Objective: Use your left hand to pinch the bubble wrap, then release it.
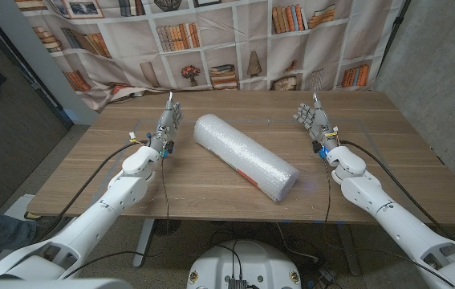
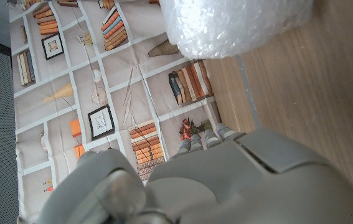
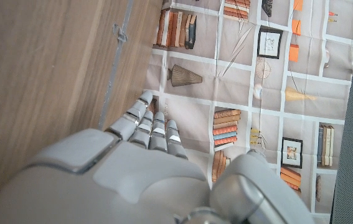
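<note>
A roll of clear bubble wrap (image 1: 245, 155) lies slantwise in the middle of the wooden table (image 1: 91, 172), its near end toward my right side. My left hand (image 1: 168, 122) stands on its edge to the roll's left, a short gap away, fingers straight and apart, holding nothing. My right hand (image 1: 313, 120) stands likewise at the right of the table, well apart from the roll, with nothing in it. The left wrist view has the roll's end (image 2: 235, 23) beyond the palm side of my left hand (image 2: 226, 180). In the right wrist view, my right hand (image 3: 120, 168) has its fingers extended.
A bookshelf-print curtain (image 1: 235, 40) hangs behind the table's far edge. Black cables (image 1: 115, 156) run along both arms over the tabletop. A grey wall (image 1: 444, 48) stands at the right.
</note>
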Controlling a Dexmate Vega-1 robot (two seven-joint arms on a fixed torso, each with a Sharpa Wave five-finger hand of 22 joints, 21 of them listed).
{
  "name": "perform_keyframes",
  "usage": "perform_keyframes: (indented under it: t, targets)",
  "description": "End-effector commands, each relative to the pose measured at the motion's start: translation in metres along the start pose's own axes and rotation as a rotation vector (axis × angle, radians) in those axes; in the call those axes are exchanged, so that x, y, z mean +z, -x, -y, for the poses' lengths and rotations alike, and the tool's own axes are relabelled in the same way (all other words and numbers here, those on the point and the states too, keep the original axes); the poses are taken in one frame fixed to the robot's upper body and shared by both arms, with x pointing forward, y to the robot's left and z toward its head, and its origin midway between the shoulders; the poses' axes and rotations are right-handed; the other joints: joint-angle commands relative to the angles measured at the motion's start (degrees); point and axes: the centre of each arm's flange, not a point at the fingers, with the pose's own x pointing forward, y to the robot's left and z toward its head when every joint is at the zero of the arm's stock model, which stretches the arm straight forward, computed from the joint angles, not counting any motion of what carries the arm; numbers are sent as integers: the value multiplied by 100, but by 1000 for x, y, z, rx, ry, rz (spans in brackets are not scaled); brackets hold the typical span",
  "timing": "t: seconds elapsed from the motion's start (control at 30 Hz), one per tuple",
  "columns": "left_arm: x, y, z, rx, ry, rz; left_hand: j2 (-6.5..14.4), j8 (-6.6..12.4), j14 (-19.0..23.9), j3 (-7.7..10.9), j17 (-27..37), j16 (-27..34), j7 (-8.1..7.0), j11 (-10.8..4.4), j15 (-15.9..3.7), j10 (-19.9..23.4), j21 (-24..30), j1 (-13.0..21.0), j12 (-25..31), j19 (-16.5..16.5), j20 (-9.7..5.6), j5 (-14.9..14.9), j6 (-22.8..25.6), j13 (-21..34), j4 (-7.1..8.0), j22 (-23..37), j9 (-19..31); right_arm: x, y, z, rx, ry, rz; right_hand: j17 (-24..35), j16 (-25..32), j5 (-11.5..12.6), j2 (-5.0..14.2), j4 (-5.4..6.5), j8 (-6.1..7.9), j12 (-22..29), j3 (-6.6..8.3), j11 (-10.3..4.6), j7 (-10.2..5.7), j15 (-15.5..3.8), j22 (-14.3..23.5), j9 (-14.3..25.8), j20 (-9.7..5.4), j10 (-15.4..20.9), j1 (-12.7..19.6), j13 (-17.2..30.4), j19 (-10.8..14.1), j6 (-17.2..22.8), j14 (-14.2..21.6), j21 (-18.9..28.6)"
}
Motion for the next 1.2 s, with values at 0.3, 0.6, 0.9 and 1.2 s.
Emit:
perform_keyframes:
  t: [0.3,0.6,0.9,1.2]
  targets:
    - [17,11,-10,-48,-45,22,64,100,251,51,10,85,66,29,48,208,62,384,100,344,-45,-69,-356,21,-150,9,8,-5,20,-20,-7,-3,-2,17,0,33,39,-72,9,9,28,46,121,35,26,25,-239,-92,115,22,-58,-21,-71,-33]
    - [21,5,-12,-87,-90,85,70,147,551,71,7,111,31,16,38,523,81,567,134,603,-25,-129,-39,20,-233,7,7,-4,26,-26,-26,1,-2,18,4,31,43,-82,8,11,31,48,118,38,26,25,-230,-94,129,22,-70,-24,-73,-44]
    - [32,0,0,-112,-238,132,66,181,699,79,6,110,-83,-35,-30,667,55,676,132,671,48,-166,177,20,-284,7,7,-1,25,-30,-46,16,7,16,23,29,73,-110,23,31,55,57,101,56,25,25,-210,-49,183,23,-41,8,-35,-44]
    - [41,-1,12,-128,-305,209,71,202,935,106,1,102,-154,-117,-149,1027,75,891,164,976,-83,-238,483,21,-384,4,3,-2,28,-30,-62,19,-3,16,25,25,94,-128,27,37,72,59,88,60,26,25,-191,-35,218,23,-32,21,-29,-49]
